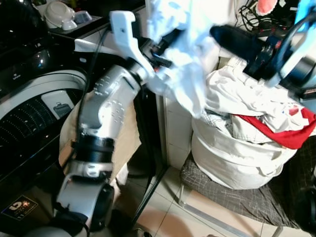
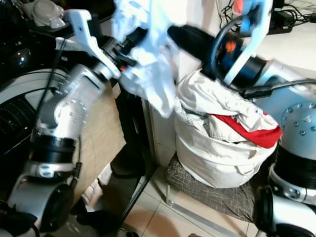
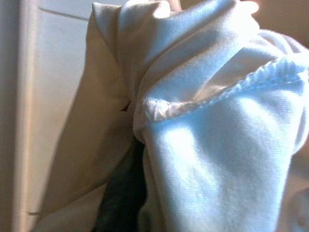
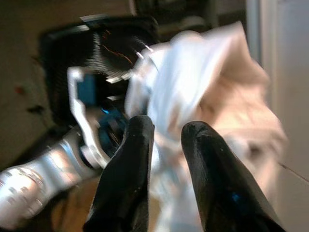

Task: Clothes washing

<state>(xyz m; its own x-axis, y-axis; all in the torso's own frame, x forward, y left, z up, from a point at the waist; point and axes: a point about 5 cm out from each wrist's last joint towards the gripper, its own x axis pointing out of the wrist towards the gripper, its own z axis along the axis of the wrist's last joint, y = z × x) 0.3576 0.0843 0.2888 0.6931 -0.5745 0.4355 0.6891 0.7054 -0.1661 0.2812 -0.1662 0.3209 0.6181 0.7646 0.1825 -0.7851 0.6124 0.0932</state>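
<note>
Because probably bound for the washing machine (image 1: 34, 113) on the left, white garment (image 1: 180, 74) pinched aloft in left gripper (image 1: 160, 49), clear of full laundry basket (image 1: 237, 158); right gripper (image 4: 166, 133) alongside, 2 fingers slightly parted, holding nothing.

Support: tiled floor (image 1: 163, 210) carrying a metal-framed seat with grey checked cushion (image 1: 232, 197) | On cushion: cream laundry bag (image 1: 232, 158) sitting upright, bulging | In bag: white clothes (image 1: 237, 91) and red garment (image 1: 286, 131) spilling over the rim
</note>
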